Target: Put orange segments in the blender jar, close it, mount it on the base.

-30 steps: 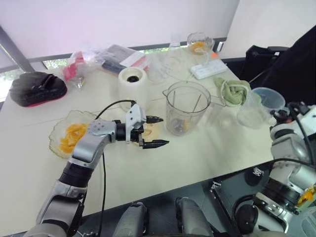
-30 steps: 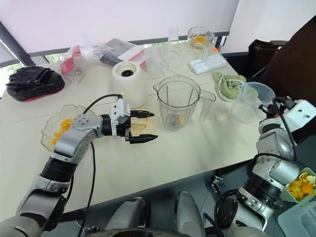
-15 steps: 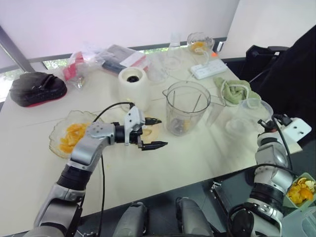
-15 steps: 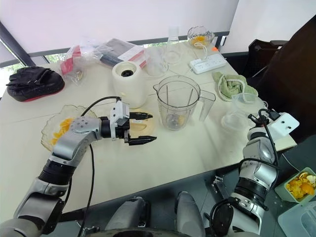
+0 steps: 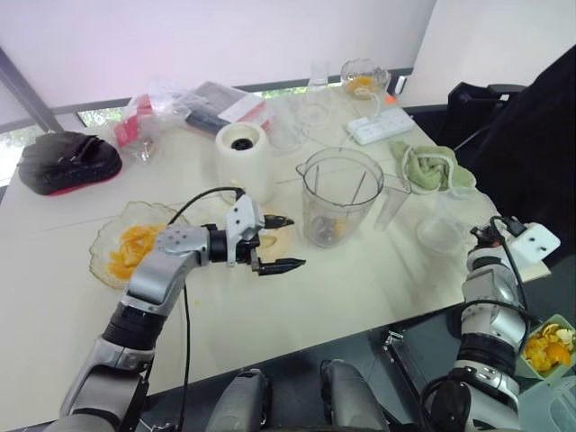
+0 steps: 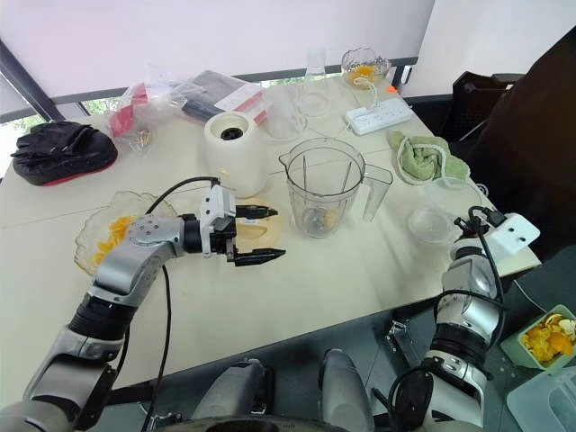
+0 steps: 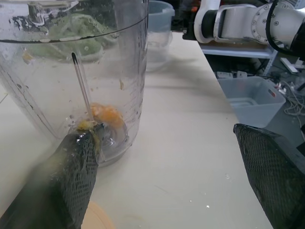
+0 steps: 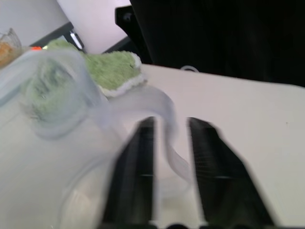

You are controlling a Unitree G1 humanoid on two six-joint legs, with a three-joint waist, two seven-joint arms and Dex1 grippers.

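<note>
Tabletop [image 5: 360,288] scene: left gripper [image 5: 292,241], jaws spread and empty, hovers just beside the blender jar [image 5: 340,193], which holds orange segments [image 7: 107,117] at its bottom. Right gripper [image 8: 170,124] jaws are opening slightly at a clear cup's [image 6: 430,219] handle.

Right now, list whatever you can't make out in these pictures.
Jar, left wrist view: a jaw of the left gripper covers part of the orange pieces; count unclear.
Far bowl, eye views: too small to name its orange contents.
Clear container, eye views: see-through against the table; lid or cup unclear.
</note>
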